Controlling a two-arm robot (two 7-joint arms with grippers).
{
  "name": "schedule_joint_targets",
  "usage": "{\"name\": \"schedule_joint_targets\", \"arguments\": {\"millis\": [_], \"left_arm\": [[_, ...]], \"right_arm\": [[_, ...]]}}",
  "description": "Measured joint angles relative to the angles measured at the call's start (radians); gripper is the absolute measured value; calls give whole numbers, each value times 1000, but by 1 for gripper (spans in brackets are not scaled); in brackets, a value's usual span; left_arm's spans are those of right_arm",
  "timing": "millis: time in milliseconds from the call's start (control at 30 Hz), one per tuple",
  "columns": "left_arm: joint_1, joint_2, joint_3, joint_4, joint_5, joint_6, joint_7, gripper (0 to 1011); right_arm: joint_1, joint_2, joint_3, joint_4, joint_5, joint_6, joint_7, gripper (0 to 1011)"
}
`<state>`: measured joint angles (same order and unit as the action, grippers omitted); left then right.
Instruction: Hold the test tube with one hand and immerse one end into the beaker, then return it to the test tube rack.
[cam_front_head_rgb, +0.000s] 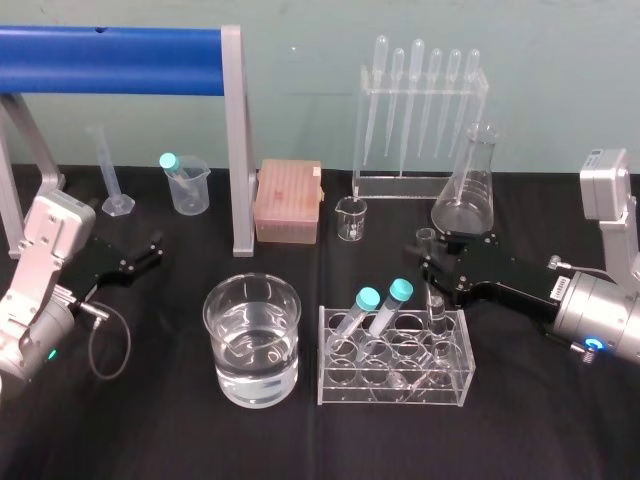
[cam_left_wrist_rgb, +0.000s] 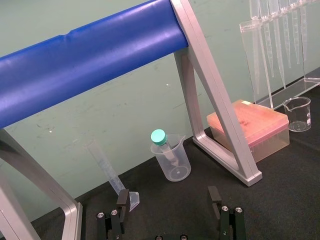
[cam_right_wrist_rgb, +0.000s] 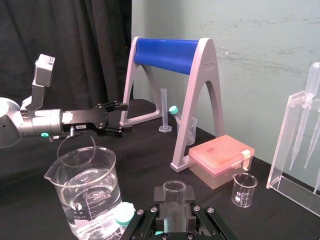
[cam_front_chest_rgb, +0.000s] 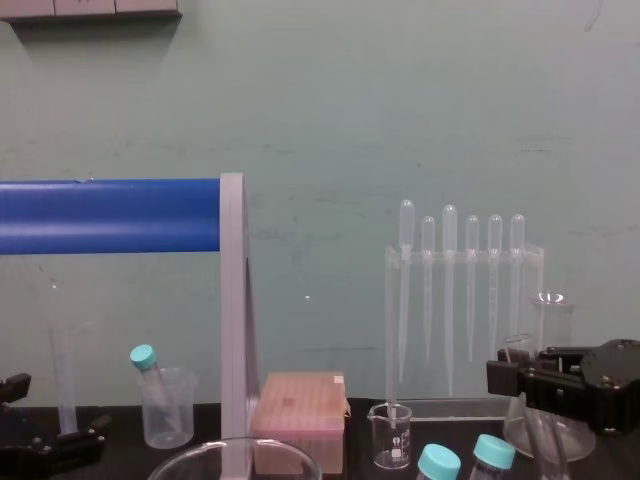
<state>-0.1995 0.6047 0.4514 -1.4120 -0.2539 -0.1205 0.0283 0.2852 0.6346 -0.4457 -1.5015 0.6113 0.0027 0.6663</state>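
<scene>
1 tool works: my right tool (cam_front_head_rgb: 428, 262) is closed high on the upright test tube (cam_right_wrist_rgb: 174, 191) at the far right corner of the rack (cam_front_head_rgb: 395, 392), which I judge leaves its lower end free for the beaker (cam_front_head_rgb: 226, 330) alongside, while my left tool (cam_front_head_rgb: 152, 250) rests open, parked.

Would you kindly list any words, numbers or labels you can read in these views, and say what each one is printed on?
"400": printed on the wall of the beaker, seen from the right wrist view. The other figures and the round emblem beside it are too blurred to read.
The small spouted beaker has faint printing, too small to read.
The graduated cylinder has scale marks with no legible numbers.
No other text is readable.
</scene>
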Motion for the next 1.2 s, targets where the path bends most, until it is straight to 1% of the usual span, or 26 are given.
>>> {"name": "schedule_joint_targets", "arguments": {"millis": [433,700,900,1033,1200], "left_arm": [[0,0,0,0,0,0,0,1000],[0,0,0,0,0,0,0,1000],[0,0,0,0,0,0,0,1000],[0,0,0,0,0,0,0,1000],[0,0,0,0,0,0,0,1000]], "right_arm": [[-1,-1,3,-2,2,-2,-3,225],[-7,-5,46,-36,41,-29,-13,226],[-9,0,81,-69,89,-40,-7,225],[-3,3,106,-93,122,-54,-2,226],[15,-4,124,-97,151,-71,5,225]]}}
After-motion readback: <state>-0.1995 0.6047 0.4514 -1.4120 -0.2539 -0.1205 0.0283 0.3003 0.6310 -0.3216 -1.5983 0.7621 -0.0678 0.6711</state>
